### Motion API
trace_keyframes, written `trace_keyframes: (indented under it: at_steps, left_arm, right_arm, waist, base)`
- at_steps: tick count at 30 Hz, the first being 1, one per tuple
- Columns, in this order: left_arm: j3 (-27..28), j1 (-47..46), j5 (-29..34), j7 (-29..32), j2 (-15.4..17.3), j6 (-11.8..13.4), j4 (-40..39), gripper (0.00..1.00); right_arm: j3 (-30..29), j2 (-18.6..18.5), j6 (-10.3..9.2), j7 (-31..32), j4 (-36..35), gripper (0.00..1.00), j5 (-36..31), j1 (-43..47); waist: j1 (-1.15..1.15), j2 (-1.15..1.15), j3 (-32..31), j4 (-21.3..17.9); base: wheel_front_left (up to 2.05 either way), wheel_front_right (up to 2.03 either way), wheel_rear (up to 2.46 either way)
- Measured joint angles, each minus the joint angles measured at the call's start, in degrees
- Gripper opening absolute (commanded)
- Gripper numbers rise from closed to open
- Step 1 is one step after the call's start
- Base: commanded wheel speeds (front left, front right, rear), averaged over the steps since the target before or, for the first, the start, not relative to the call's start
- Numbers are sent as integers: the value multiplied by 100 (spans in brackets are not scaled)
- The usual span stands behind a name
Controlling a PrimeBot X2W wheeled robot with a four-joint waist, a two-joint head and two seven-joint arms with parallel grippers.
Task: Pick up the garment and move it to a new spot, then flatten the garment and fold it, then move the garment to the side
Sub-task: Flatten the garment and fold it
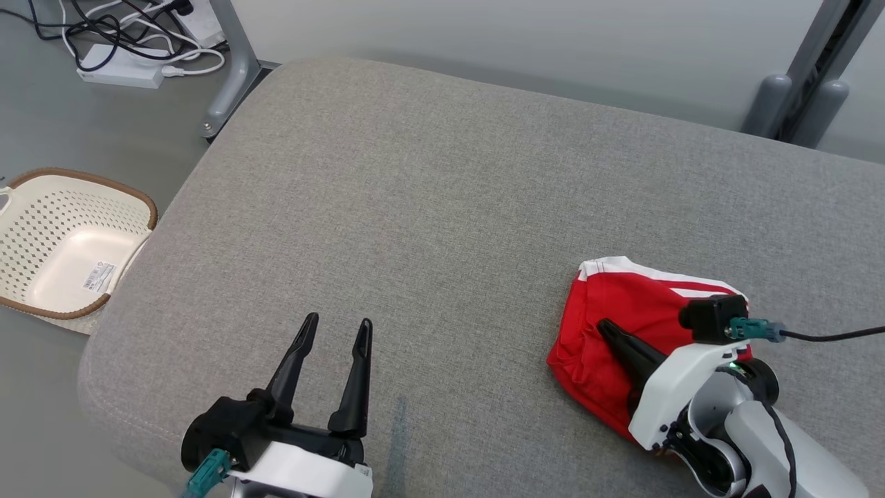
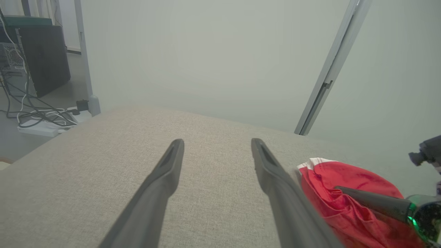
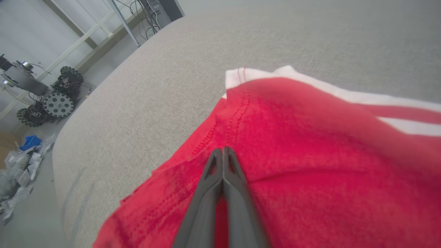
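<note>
Rightward on grey cushion (image 1: 442, 207), red garment (image 1: 612, 308) beneath right jaws pressed together, left jaws apart, well away

I looked for words and numbers, and I could not read any. A small white sticker (image 1: 99, 275) sat on the bottom of the basket (image 1: 41, 228). It had dark lines on it like a bar code, but the print was too small for me to read.

A grey fabric cushion (image 1: 442, 173) spreads before me. Left, a pale basket (image 1: 41, 207) and cables (image 1: 138, 48) sit on the floor (image 1: 41, 124).
</note>
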Motion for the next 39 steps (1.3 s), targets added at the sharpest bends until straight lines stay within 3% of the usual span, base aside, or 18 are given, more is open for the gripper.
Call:
trace_keyframes:
  at_steps: [14,21,29,35,39]
  left_arm:
    - [46,35,20,1,-1,5,25,100]
    - [60,112,54,0,-1,2,48,100]
    - [54,164,60,0,-1,0,30,100]
    - [127,236,87,0,-2,3,-66,100]
    - [205,240,98,0,-2,10,-145,100]
  right_arm:
    - [902,-277,0,46,-528,0,846,303]
    - [584,-389,0,-579,-657,0,861,-25]
    - [-109,-403,0,-1372,-110,0,-68,-217]
    - [-878,-222,0,-1605,-8,0,-1160,-151]
    - [-1683,-103,1,-1624,-323,0,-2248,112]
  waist:
    - [0,0,-229,-171]
    - [0,0,-313,-230]
    - [0,0,-433,-247]
    - [0,0,-530,-381]
    - [0,0,-581,-532]
  base:
    - [0,0,0]
    - [0,0,0]
    - [0,0,0]
    - [0,0,0]
    - [0,0,0]
